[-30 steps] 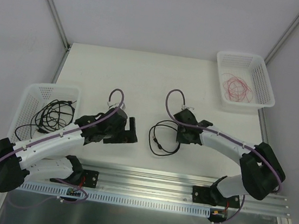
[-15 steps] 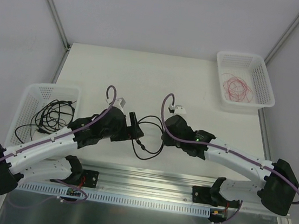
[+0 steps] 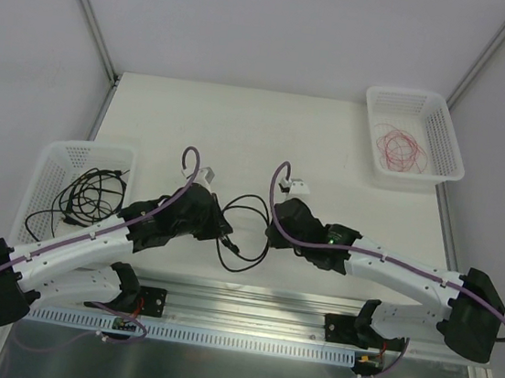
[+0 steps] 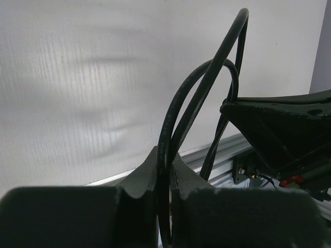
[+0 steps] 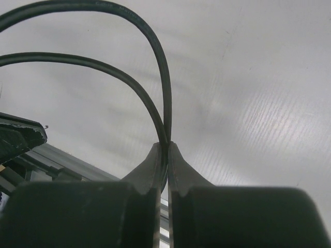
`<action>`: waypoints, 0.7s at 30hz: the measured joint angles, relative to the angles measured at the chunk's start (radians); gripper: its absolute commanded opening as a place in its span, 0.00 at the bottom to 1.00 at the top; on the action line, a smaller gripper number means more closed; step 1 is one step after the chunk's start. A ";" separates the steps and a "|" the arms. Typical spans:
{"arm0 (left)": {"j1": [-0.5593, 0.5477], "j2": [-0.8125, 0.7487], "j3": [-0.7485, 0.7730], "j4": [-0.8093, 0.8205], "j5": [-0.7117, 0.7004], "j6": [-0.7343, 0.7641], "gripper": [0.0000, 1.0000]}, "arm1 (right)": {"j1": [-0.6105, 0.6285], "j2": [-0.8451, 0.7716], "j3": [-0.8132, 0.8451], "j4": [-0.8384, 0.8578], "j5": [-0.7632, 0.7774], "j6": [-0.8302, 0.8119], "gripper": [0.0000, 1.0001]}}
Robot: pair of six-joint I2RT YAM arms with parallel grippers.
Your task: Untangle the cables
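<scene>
One black cable (image 3: 246, 260) hangs in a loose loop between my two grippers, near the table's front edge at the middle. My left gripper (image 3: 222, 226) is shut on a doubled strand of it, and the left wrist view shows the black cable (image 4: 178, 108) pinched between the left gripper's (image 4: 165, 157) tips. From the right, my right gripper (image 3: 268, 232) is shut on the same loop. In the right wrist view two strands of the cable (image 5: 130, 82) run into the right gripper (image 5: 164, 150). More black cables (image 3: 88, 195) lie in the left basket. A red wire (image 3: 400, 148) lies in the right basket.
A white basket (image 3: 45, 164) stands at the left table edge and another white basket (image 3: 445, 120) at the back right. An aluminium rail (image 3: 249, 295) runs along the front. Purple arm cables (image 3: 280, 188) arch over both wrists.
My left gripper has swung right to the black cable and shut on it. The right arm has carried the cable left toward the middle and stays shut.
</scene>
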 measured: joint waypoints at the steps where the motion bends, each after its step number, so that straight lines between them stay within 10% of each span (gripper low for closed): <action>1: 0.000 0.000 0.000 0.000 0.000 0.000 0.00 | 0.000 0.000 -0.003 0.002 0.001 0.003 0.04; 11: 0.002 -0.019 0.000 0.000 -0.069 0.040 0.00 | 0.006 -0.093 -0.017 -0.024 0.024 -0.019 0.82; 21: 0.341 -0.117 0.107 -0.058 -0.055 0.170 0.00 | 0.007 -0.324 -0.071 -0.154 0.092 -0.068 0.94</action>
